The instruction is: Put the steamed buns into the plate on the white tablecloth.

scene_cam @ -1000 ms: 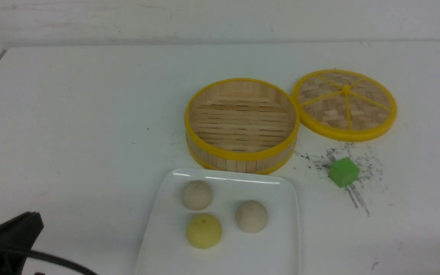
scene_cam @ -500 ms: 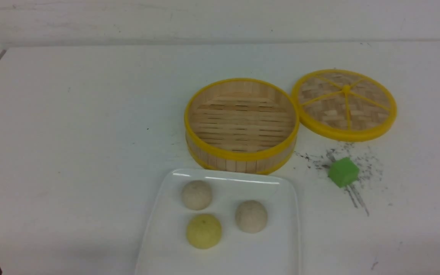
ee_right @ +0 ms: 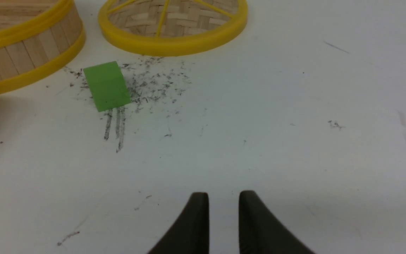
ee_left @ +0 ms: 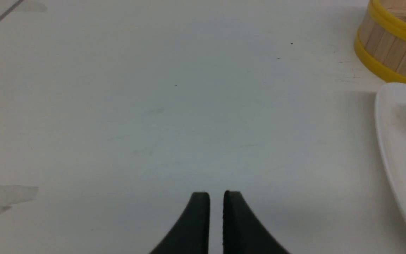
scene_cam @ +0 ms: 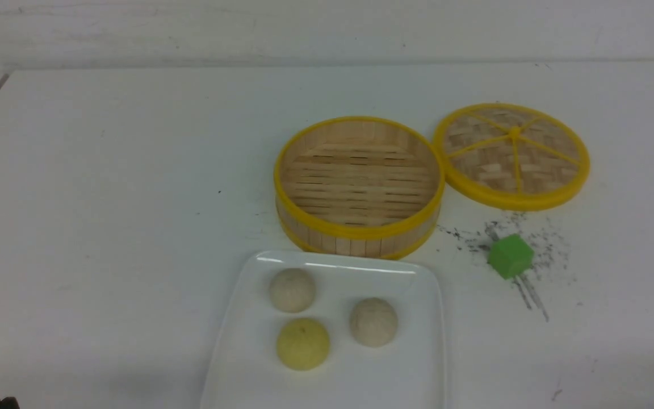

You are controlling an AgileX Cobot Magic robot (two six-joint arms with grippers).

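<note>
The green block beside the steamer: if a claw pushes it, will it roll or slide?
The green block has flat faces and square edges, so it would probably slide, not roll. It looks small and matte, so likely light and easy to grip. The dark scuffs around it on the white tablecloth may hint at earlier dragging.

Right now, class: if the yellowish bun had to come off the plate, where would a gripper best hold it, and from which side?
Probably from above, fingers across the widest part of the yellowish bun: it sits dome-up on the plate, with pale buns close behind.
</note>
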